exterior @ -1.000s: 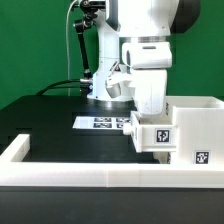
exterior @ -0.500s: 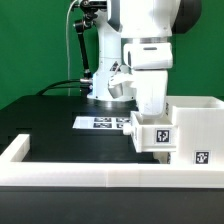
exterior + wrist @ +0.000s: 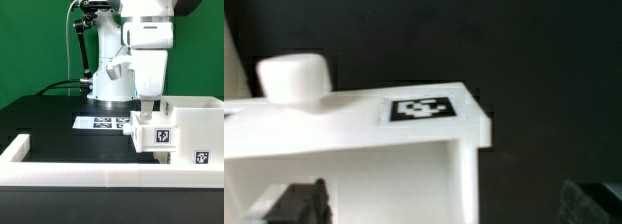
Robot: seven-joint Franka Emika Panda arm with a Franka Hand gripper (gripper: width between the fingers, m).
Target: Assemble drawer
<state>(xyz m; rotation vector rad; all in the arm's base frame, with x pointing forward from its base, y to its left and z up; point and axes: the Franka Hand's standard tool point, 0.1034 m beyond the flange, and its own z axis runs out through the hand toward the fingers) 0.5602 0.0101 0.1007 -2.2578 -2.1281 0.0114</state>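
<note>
The white drawer casing [image 3: 192, 128] stands at the exterior view's right. A smaller knobbed tray [image 3: 152, 132] with a black-and-white tag sits against its left side. My gripper [image 3: 148, 106] hangs just above the tray, clear of it. In the wrist view the tray [image 3: 367, 150] fills the lower left of the frame, with its round knob [image 3: 292, 75] and a tag [image 3: 422, 108]. My gripper [image 3: 446, 207] is open and empty, and its dark fingertips [image 3: 295, 205] stand far apart at the frame's edge. A second tray shows below the first.
The marker board [image 3: 100, 122] lies on the black table behind the tray. A low white border wall [image 3: 70, 172] runs along the front and the left side. The arm's base and a cable stand at the back.
My arm has risen. The gripper that sat low around the tray now hangs above it, and the tray has stayed in place at the casing.
</note>
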